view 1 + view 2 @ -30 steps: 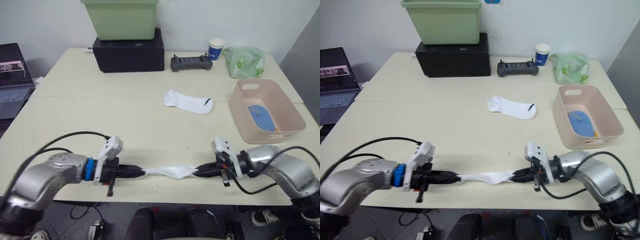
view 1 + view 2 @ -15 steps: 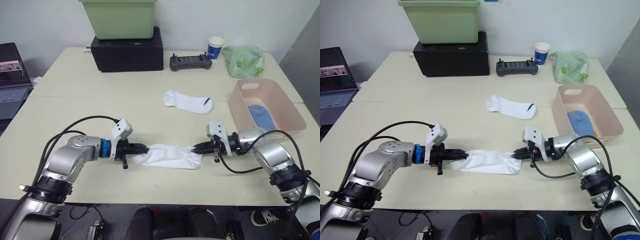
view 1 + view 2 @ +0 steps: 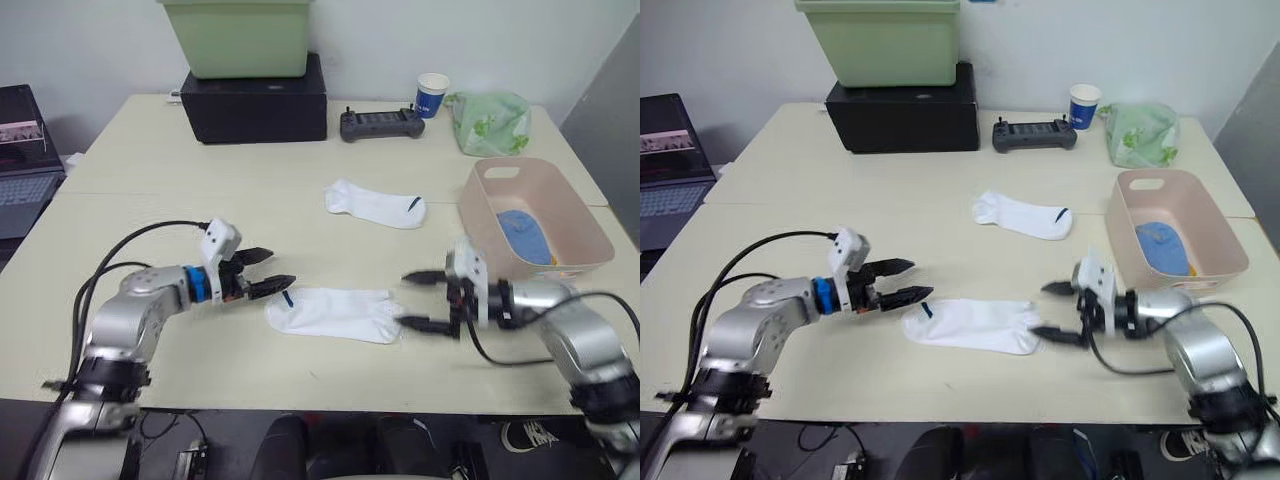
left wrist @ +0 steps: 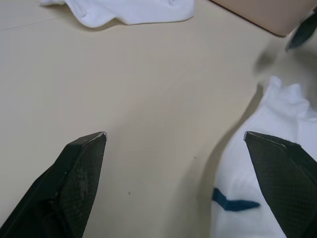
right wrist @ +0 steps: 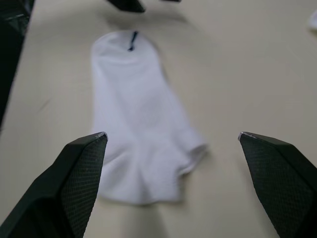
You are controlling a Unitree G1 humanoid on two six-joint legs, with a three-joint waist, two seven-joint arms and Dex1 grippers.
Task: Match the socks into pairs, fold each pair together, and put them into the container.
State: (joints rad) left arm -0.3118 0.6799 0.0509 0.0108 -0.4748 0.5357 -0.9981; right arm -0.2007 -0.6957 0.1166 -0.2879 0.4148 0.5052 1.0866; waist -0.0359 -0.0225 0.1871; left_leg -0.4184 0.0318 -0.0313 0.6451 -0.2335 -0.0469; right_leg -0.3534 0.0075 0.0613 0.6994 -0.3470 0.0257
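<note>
Socks: one white sock (image 3: 335, 312) flat on bench (image 3: 150, 200), left gripper (image 3: 268, 270) and right gripper (image 3: 422, 299) both apart either side; straightening step, next gripping its two ends again; second white sock (image 3: 375, 204) beyond, container (image 3: 580, 225) right.

On the table (image 3: 150, 180), one sock (image 3: 335, 313) lies at centre; a second sock (image 3: 377, 205) at 12 o'clock behind it; the container (image 3: 580, 215) at 2 o'clock holds another sock (image 3: 522, 234).
</note>
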